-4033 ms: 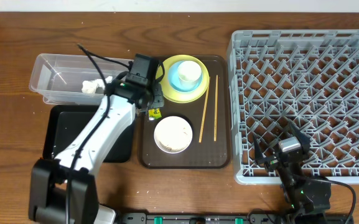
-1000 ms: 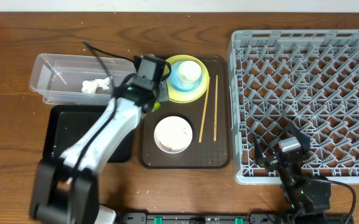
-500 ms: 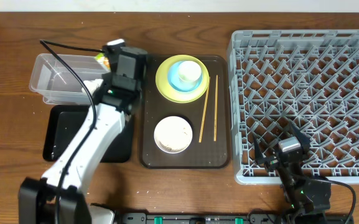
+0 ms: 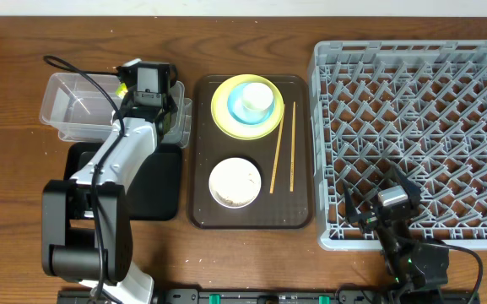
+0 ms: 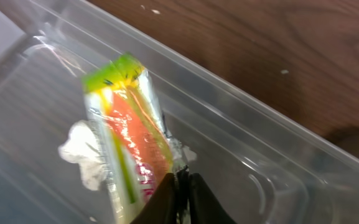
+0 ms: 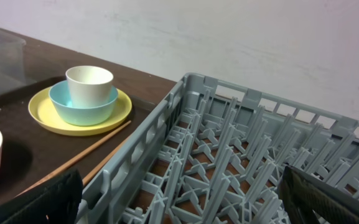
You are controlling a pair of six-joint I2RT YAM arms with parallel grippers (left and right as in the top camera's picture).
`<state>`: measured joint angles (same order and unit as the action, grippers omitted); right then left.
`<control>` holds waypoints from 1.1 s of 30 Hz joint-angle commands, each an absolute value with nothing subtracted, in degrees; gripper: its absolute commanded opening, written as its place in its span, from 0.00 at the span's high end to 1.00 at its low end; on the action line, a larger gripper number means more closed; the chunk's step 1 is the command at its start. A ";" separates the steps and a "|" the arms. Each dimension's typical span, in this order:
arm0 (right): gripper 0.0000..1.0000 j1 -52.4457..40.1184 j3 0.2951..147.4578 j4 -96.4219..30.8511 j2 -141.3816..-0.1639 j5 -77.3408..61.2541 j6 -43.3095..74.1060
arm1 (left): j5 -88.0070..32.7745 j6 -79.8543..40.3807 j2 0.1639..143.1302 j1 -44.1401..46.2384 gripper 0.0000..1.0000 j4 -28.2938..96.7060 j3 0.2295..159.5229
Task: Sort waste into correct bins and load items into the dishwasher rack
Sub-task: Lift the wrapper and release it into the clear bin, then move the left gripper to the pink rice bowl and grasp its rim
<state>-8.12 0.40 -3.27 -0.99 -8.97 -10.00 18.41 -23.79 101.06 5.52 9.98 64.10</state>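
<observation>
My left gripper (image 4: 133, 84) hangs over the clear tub (image 4: 74, 105), shut on the foil edge of the green-and-orange snack wrapper (image 5: 129, 124). The wrapper dangles inside the tub (image 5: 260, 149), just above a crumpled white scrap (image 5: 79, 155). A shallow black tub (image 4: 154, 186) lies in front of the clear one. On the brown tray (image 4: 302, 211) a white cup (image 4: 257, 99) sits in a light blue bowl (image 6: 83, 109) on a yellow plate (image 4: 222, 114). A whitish bowl (image 4: 235, 181) and two chopsticks (image 4: 292, 148) lie there too. My right gripper (image 6: 185, 199) stands open over the grey rack (image 4: 416, 135).
The tray sits between the two tubs and the rack, with its right rim close to the rack's left wall. The left arm's cable loops over the clear tub's left end. Bare wooden table runs along the front edge and to the far left.
My left arm has swung left from the tray's edge to above the clear tub, carrying the wrapper with it. The right arm has stayed still.
</observation>
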 commanded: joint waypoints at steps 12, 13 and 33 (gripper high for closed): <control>0.01 -8.54 0.32 -3.49 -0.93 -9.02 -10.55 | 5.96 -22.79 100.18 5.43 0.83 10.41 64.10; 0.01 -8.54 0.32 -3.49 -0.93 -9.02 -10.55 | 5.96 -22.81 100.18 5.43 0.83 10.59 64.10; 0.01 -8.54 0.32 -3.49 -0.93 -9.02 -10.55 | -4.58 -23.24 100.18 5.41 0.84 10.33 65.14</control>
